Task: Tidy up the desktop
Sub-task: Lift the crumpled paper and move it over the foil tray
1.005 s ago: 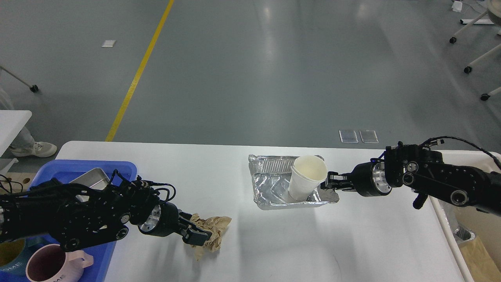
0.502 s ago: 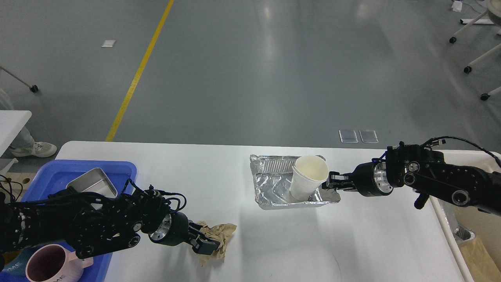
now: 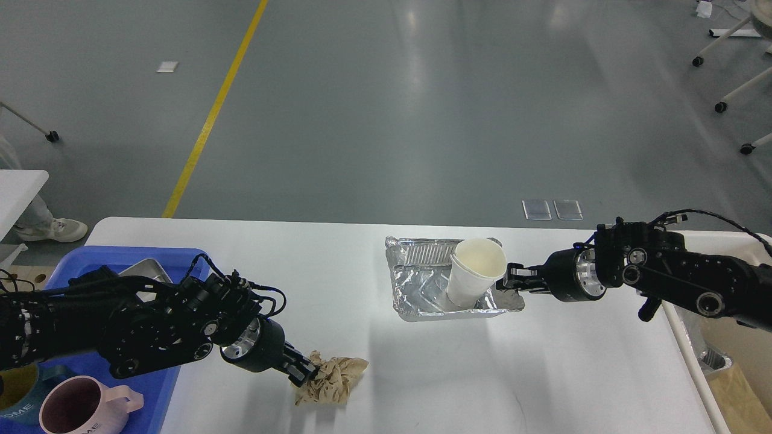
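Note:
The desktop is a large white tabletop filling the lower half of the head view. A crumpled brown paper wad lies near its front left, and my left gripper is shut on the wad's left side. A crinkled foil tray sits right of centre with a white paper cup leaning in it, mouth facing up and toward me. My right gripper comes in from the right and is shut on the foil tray's right rim, just beside the cup.
A blue plastic tray at the left edge holds a metal container, a pink mug and another mug, mostly hidden by my left arm. A beige bin stands off the table's right edge.
My left gripper has dropped lower and pushed right, closing on the paper, which is now bunched tighter. The foil tray and cup stayed in place with the right gripper.

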Action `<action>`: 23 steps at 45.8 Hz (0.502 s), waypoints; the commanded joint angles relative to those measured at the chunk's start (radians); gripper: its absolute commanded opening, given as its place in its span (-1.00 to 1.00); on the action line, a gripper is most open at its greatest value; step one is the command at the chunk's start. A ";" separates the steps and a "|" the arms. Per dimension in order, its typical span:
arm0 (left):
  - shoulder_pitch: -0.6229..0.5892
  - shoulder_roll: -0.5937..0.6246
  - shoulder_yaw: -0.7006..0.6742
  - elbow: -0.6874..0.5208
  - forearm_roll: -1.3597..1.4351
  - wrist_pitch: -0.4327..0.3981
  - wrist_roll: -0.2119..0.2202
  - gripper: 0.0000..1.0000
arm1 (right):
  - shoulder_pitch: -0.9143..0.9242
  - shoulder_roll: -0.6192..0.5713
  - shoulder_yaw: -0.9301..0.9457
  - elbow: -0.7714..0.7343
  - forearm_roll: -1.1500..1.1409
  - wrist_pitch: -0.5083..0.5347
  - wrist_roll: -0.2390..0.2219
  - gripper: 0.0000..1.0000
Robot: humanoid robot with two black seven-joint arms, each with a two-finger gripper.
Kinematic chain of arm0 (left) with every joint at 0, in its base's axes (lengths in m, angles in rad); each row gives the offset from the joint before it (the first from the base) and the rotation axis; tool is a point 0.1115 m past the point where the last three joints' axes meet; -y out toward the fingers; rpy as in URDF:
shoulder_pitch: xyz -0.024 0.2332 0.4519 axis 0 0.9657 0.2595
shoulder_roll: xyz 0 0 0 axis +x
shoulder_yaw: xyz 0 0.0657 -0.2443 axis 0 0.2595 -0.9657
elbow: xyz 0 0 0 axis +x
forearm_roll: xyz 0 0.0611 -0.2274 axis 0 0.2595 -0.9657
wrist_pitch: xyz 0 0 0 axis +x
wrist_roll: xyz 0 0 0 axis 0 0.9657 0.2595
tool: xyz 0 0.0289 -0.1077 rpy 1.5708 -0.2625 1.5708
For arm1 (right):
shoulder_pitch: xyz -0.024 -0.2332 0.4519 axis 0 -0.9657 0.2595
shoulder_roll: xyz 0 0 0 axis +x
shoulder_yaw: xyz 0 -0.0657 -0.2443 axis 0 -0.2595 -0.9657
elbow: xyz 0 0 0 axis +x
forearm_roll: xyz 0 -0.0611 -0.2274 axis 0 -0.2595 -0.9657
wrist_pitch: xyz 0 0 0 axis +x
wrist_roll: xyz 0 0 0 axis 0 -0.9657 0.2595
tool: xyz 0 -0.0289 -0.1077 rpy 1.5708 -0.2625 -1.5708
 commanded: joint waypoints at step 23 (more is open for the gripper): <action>-0.426 0.542 -0.149 -0.233 -0.110 -0.162 -0.095 -0.99 | -0.003 0.006 -0.001 -0.001 0.000 0.000 0.000 -1.00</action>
